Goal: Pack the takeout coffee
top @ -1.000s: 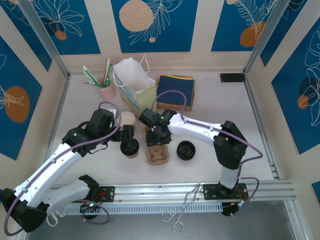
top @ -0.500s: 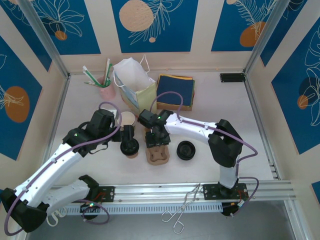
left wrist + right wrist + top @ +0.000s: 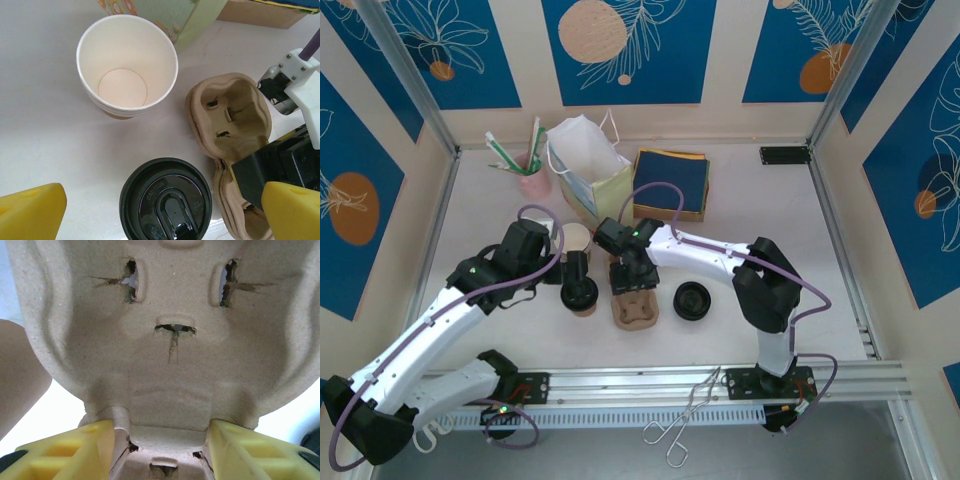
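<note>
The takeout coffee point(image 3: 579, 293) is a small brown kraft cup under a round black plastic lid. It stands on the white table point(image 3: 770, 220) at 9 o'clock from the pulp carrier point(image 3: 635, 310), just beside it.

The left wrist view shows the lid point(image 3: 165, 200) close up. It is glossy, with a raised rim, embossed lettering and a keyhole-shaped sip tab. The left hand point(image 3: 162, 212) is open, with one yellow finger point(image 3: 30, 212) at 9 o'clock of the lid and the other at 3 o'clock, both clear of it. At 11 o'clock from the lid is an unlidded cup point(image 3: 127, 65), matte white inside with a rolled rim and a flat round base.

The carrier is moulded grey-brown fibre, rough and speckled, with rounded wells. In the right wrist view, one well wall has three slots with torn slits running from them. The right hand point(image 3: 160, 447) is part open at the carrier's middle ridge, with a yellow finger point(image 3: 70, 450) on each side.

From above, a loose black lid point(image 3: 692, 300) lies at 3 o'clock from the carrier. A pale paper bag point(image 3: 595, 185) stands open at 12 o'clock from the unlidded cup.
</note>
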